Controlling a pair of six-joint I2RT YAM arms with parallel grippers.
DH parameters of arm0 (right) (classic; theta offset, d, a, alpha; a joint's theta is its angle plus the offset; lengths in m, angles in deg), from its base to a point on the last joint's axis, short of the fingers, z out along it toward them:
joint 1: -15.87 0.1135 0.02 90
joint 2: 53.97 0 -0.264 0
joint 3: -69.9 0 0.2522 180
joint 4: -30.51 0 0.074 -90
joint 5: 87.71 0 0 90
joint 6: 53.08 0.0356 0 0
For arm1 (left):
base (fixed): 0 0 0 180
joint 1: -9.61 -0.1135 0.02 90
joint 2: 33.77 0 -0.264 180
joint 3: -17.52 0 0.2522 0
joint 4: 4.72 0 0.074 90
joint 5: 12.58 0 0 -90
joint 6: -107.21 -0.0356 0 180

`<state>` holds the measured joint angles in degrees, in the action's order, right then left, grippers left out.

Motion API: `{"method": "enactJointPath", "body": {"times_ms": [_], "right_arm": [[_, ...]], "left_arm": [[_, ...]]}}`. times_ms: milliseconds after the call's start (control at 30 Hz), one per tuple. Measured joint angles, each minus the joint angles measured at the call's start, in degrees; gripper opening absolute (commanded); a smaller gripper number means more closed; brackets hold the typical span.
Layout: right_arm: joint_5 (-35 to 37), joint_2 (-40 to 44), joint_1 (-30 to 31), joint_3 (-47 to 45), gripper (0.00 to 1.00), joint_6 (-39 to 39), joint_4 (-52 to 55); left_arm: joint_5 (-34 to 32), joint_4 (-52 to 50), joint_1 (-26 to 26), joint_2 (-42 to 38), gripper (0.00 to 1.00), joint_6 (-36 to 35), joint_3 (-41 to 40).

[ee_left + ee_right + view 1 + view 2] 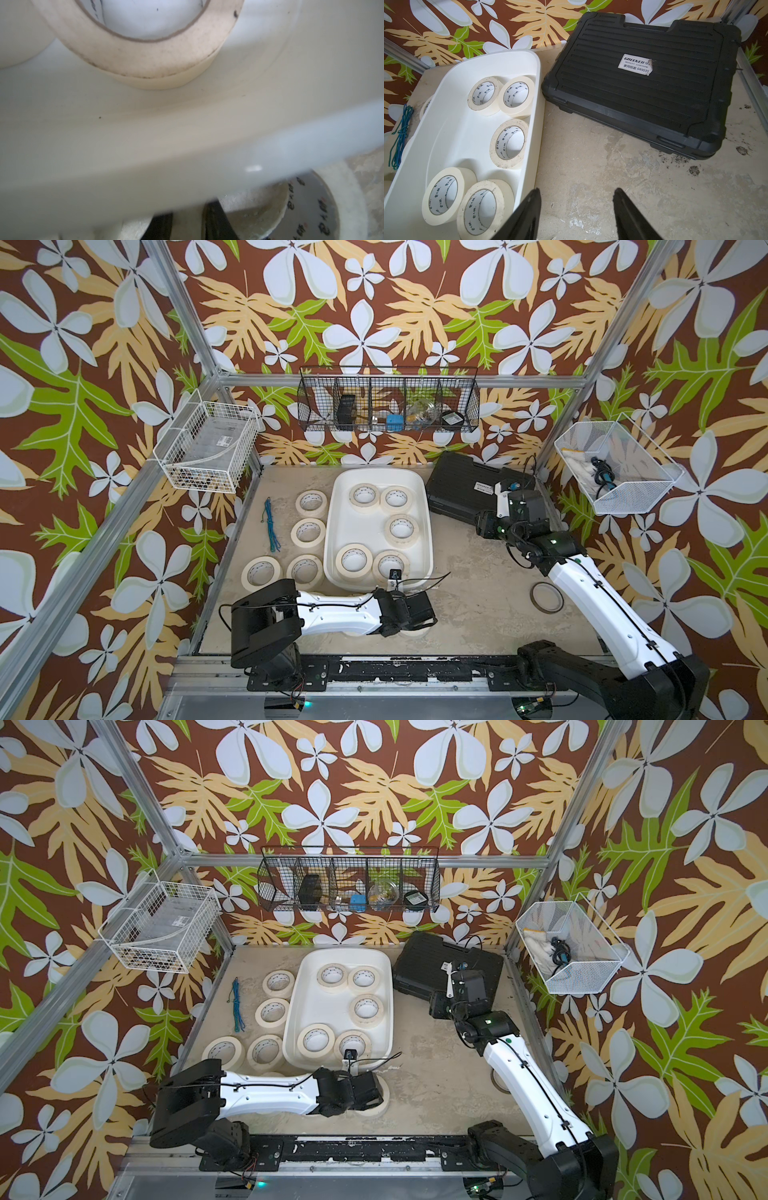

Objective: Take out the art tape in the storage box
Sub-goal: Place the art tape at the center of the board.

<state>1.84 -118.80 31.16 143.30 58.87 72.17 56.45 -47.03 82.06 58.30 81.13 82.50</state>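
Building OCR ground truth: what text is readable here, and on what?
"GREENER": sticker on the black case.
"QUALITY", rest blurred: same sticker.
"家用组套 049039": same sticker.
Cores of the art tape: repeated print, unreadable.
Tag in the white wire basket: too small.

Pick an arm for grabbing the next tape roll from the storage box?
Right, probably. The right end effector is open beside the storage box, with its five art tape rolls in view. The left end effector is shut, low outside the near rim.

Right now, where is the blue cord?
In a top view the blue cord lies on the table's left side, just left of two loose art tape rolls outside the storage box.
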Motion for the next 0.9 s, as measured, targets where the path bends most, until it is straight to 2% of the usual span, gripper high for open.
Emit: {"method": "enactJointPath", "body": {"times_ms": [200,567,733,800,900], "right_arm": [[-1.01,0.44,0.0,0.26,0.6,0.37,-0.02],[-1.73,0.55,-0.02,0.44,0.6,0.55,0.04],[-2.99,0.61,-0.02,0.92,0.6,0.55,-0.04],[-3.8,0.61,-0.02,0.87,0.6,0.59,-0.04],[-4.44,0.61,0.0,0.57,0.59,1.51,-0.35]], "left_arm": [[0.0,-1.18,0.0,-1.05,0.47,-0.07,1.2],[1.01,-5.95,0.07,-3.72,0.47,-2.97,4.61],[1.09,-9.79,1.62,-4.92,0.47,-7.13,9.73],[-0.07,-11.76,1.86,-6.05,0.53,-8.74,12.81],[-2.86,-14.14,1.25,-6.71,0.54,-11.63,18.43]]}}
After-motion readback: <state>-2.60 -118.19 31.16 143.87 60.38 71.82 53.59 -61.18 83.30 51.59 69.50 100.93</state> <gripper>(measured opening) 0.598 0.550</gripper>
